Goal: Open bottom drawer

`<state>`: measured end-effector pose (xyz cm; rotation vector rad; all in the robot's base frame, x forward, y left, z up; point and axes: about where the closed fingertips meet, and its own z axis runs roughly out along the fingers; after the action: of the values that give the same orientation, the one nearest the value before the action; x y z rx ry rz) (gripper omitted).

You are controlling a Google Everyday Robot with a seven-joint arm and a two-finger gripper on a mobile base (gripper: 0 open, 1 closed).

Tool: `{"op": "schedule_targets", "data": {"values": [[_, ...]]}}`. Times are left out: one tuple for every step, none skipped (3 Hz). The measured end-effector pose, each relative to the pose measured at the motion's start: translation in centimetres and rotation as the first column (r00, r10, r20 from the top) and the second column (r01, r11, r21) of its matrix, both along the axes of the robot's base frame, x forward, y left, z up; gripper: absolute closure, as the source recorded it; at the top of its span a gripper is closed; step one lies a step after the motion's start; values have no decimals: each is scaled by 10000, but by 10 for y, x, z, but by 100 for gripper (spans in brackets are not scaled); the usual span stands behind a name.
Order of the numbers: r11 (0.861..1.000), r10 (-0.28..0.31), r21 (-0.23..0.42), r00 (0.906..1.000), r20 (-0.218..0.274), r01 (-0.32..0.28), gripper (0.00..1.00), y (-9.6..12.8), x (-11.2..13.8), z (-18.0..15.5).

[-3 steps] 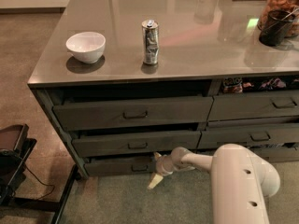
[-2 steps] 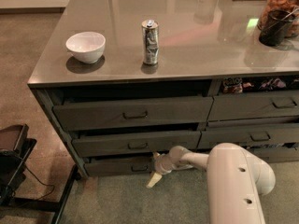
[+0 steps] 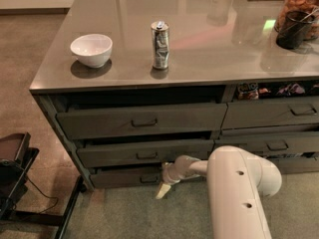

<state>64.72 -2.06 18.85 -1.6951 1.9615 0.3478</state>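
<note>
warm dim light; glare on the countertop (image 3: 209, 49) toward 12 o'clock, deep shadow under its overhang, gripper (image 3: 164, 187) shaded near 6 o'clock.

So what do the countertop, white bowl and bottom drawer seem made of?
Countertop: probably steel, semi-gloss; it mirrors the can. White bowl: likely glazed ceramic, smooth sheen. Bottom drawer: matte grey-green, painted metal or wood, unclear. The gripper sits at its front.

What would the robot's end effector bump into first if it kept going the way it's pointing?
Probably the floor. The end effector hangs just in front of the bottom drawer, beside its handle, and slants downward. Depth is hard to judge, though.
</note>
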Motion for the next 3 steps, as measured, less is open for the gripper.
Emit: {"op": "schedule_targets", "data": {"values": [[10000,-47,12,10000,19,47,0,0,0,-2],[10000,-47,12,10000,19,47,0,0,0,-2],[9992,-197,-351,9997,153,203,0,-17,2,-6]]}}
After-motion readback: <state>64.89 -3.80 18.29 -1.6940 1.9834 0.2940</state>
